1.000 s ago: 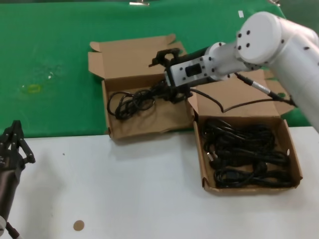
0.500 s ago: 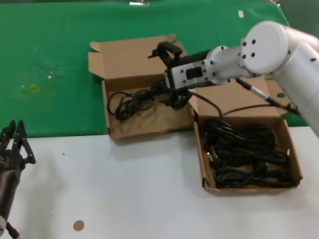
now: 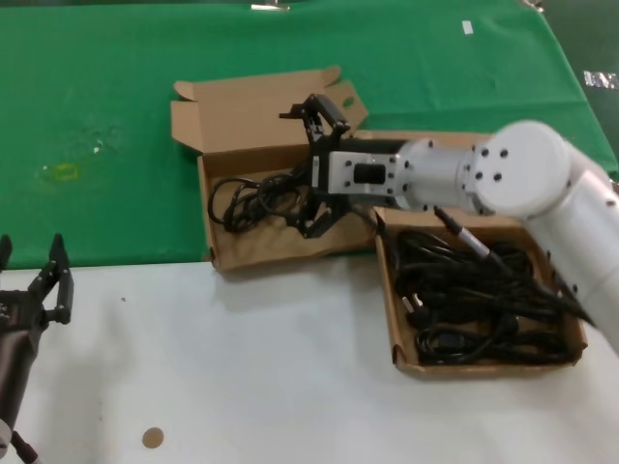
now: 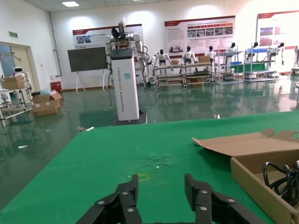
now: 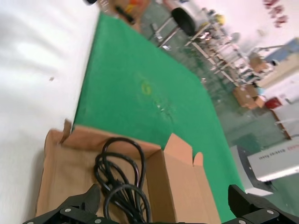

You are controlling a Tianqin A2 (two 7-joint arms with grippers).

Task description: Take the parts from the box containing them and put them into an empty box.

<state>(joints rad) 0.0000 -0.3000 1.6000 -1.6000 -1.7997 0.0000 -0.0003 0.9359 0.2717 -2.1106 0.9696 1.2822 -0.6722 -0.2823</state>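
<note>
The squarer cardboard box (image 3: 280,240) lies open at the middle of the green cloth with one black cord bundle (image 3: 253,198) stretching from its left side into its right half. My right gripper (image 3: 311,166) hovers open and empty over that box's right half, over the bundle's right end. The right wrist view shows its spread fingers (image 5: 88,199) over the bundle (image 5: 122,184) in the box (image 5: 56,177). The longer box (image 3: 397,333) to the right holds several black cords (image 3: 474,295), partly hidden by my right arm. My left gripper (image 3: 34,285) is open and empty at the table's lower left, also shown in the left wrist view (image 4: 161,191).
The squarer box's lid (image 3: 253,108) stands open at the back. The table's front part (image 3: 242,367) is white, with a small brown disc (image 3: 152,438) near the front edge. The left wrist view shows the box's corner (image 4: 261,175) to one side.
My right gripper has opened wide and let go of the cord bundle, which stays in the squarer box. The right arm has swung further over the longer box. The left gripper opened slightly.
</note>
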